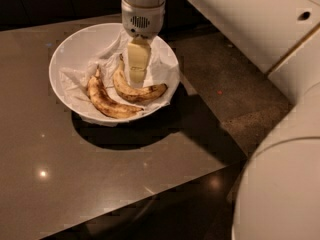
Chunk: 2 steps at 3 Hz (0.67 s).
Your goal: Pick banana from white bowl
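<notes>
The white bowl (64, 55), lined with crumpled white paper, stands on the far part of the dark table. Two bananas lie in it side by side. The banana (145, 92) is the yellower, smoother one on the right, with its dark stem pointing to the back. A browner, speckled banana (107, 103) lies to its left. My gripper (136, 80) hangs down from above over the bowl, its tip just above the left half of the yellower banana and hiding part of it.
The glossy brown table (100, 174) ends in a front edge and a right corner near the bowl. Dark floor (235, 89) lies to the right. My white arm (280, 184) fills the right side and the lower right corner.
</notes>
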Each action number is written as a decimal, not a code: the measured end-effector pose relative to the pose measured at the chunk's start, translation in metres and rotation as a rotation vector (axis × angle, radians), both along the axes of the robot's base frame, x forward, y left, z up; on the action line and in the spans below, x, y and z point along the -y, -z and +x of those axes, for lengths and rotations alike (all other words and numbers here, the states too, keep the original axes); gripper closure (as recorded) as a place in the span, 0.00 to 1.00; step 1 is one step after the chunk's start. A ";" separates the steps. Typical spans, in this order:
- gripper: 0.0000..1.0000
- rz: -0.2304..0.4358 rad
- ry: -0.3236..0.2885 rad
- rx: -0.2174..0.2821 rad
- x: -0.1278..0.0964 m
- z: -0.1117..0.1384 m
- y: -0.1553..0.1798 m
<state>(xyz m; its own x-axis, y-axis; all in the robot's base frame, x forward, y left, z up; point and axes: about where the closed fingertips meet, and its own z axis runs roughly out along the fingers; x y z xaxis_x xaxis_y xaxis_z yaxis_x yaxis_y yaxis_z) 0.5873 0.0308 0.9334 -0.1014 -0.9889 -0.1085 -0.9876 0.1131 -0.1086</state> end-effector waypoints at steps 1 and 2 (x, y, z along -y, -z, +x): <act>0.16 0.007 0.002 -0.032 -0.009 0.002 0.010; 0.17 0.017 0.015 -0.065 -0.012 0.003 0.019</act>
